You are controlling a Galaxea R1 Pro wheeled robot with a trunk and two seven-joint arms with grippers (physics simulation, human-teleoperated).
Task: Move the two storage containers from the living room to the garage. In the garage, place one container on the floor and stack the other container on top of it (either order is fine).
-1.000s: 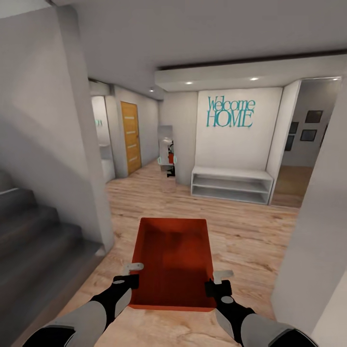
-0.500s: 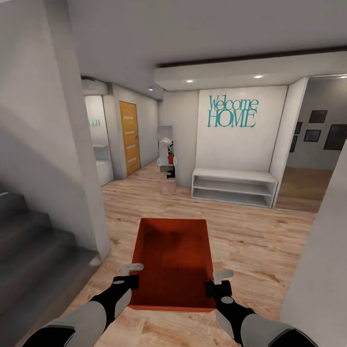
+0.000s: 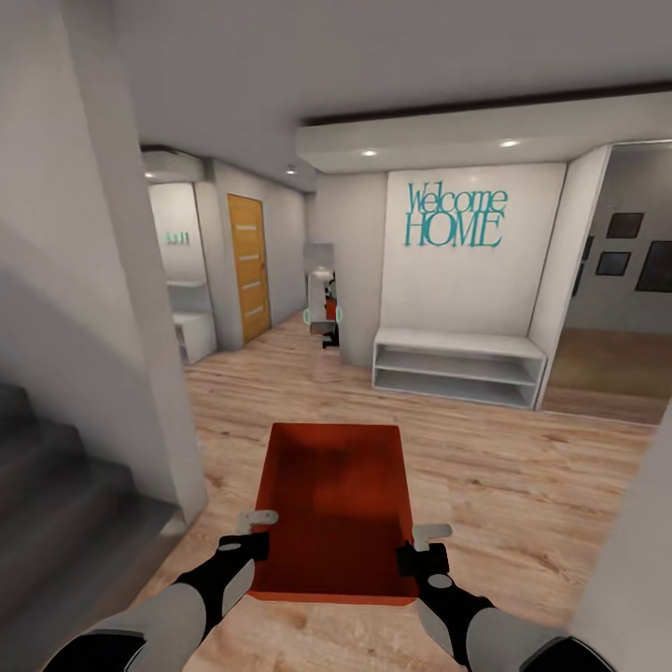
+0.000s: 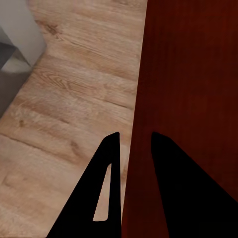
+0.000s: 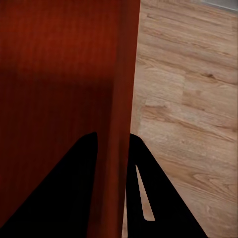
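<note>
Item: storage container point(image 3: 336, 504), orange-red, lidless, carried level over the wood-plank floor point(image 3: 485, 467).
Grip: left claw point(image 3: 250, 532) pinched on the container's left wall near its near end; right claw point(image 3: 425, 546) likewise on the right wall. In each wrist view one finger sits inside, one outside.
Axis: the container's long axis runs straight ahead from between the claws; both arms equally near.
Beyond the container: grey stairs point(image 3: 56, 504) to its left, white shelf unit point(image 3: 457, 366) and wooden door point(image 3: 247, 266) farther off.
</note>
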